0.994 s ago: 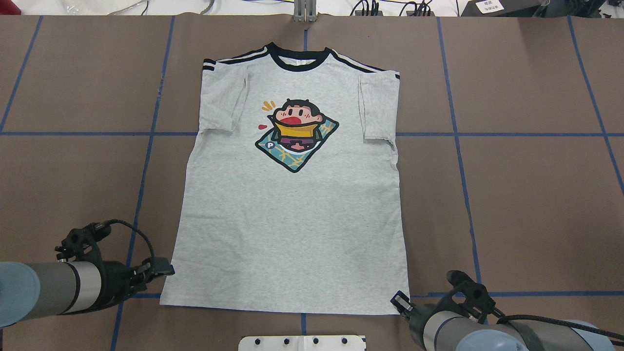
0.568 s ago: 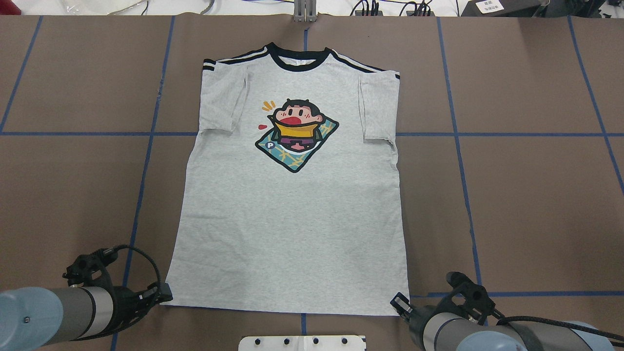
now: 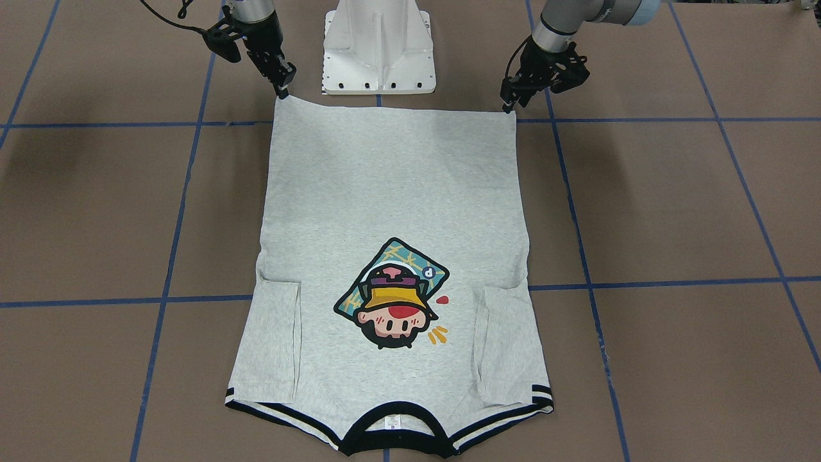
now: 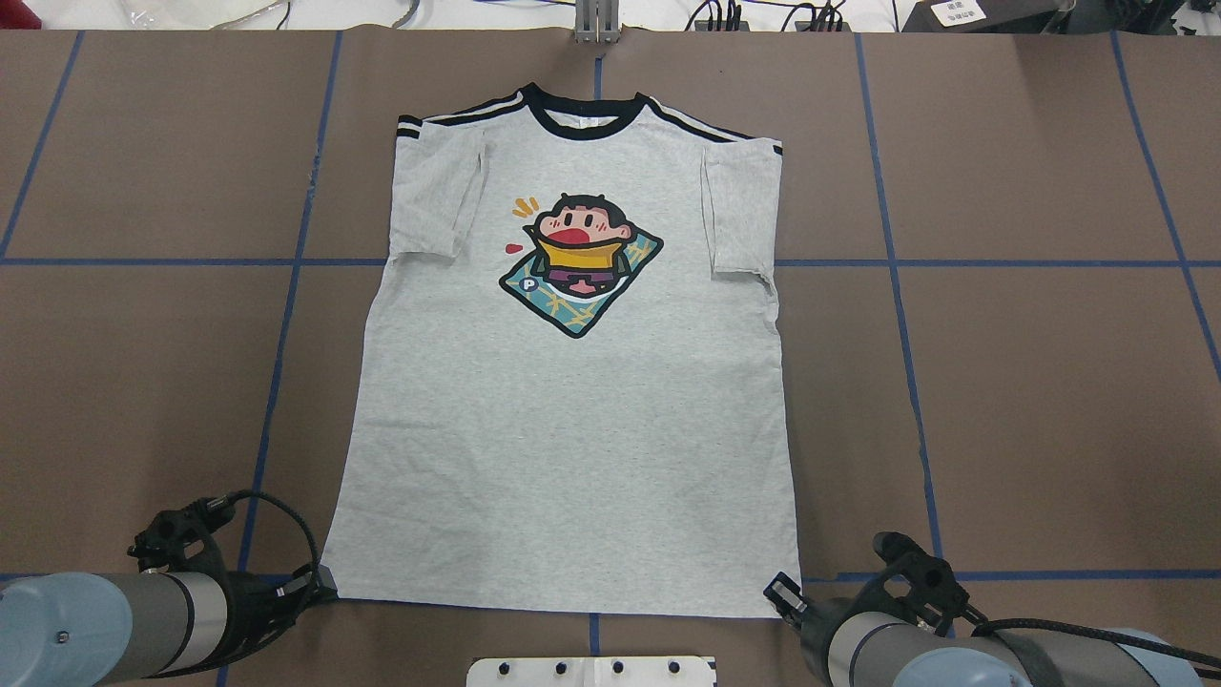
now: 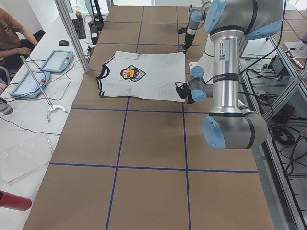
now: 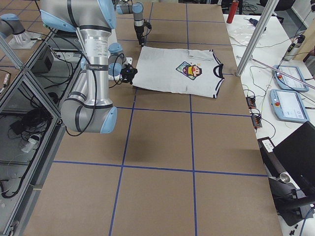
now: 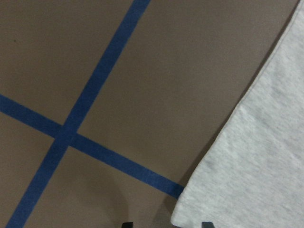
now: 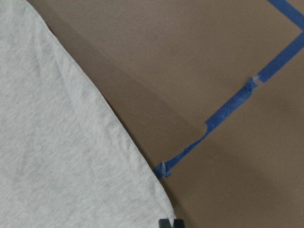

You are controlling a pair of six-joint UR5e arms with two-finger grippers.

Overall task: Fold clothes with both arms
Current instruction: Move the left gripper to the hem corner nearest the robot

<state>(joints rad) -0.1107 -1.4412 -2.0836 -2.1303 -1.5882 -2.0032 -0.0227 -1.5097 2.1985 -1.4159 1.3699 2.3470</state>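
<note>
Two black two-finger grippers are placed at the near hem corners of a light heather-grey short-sleeved T-shirt (image 4: 572,429). The T-shirt is spread flat and face up on a brown paper-covered table (image 4: 1049,382) that is marked into squares by blue tape lines (image 4: 1002,262). Its black-trimmed collar (image 4: 582,122) is turned away from the robot, and its hem lies just in front of a white pedestal block (image 3: 378,45). Both sleeves are folded inward onto the chest, one on each side of a printed cartoon figure in a yellow top (image 4: 580,250), and black double stripes (image 4: 477,108) are seen along the shoulders.

The left gripper (image 4: 322,578), carried by a grey metal tube arm with a pale-blue joint cap (image 4: 105,625), is lowered to the hem corner on the robot's left. In the left wrist view its fingertips (image 7: 126,224) are seen spread well apart, with the cloth's corner lying between them and not pinched.

The right gripper (image 4: 784,593) is set at the opposite hem corner. In the right wrist view its fingertips (image 8: 164,223) are drawn close together, with only a slit between them. The corner of the hem runs into that slit, so the cloth appears to be nipped there.
</note>
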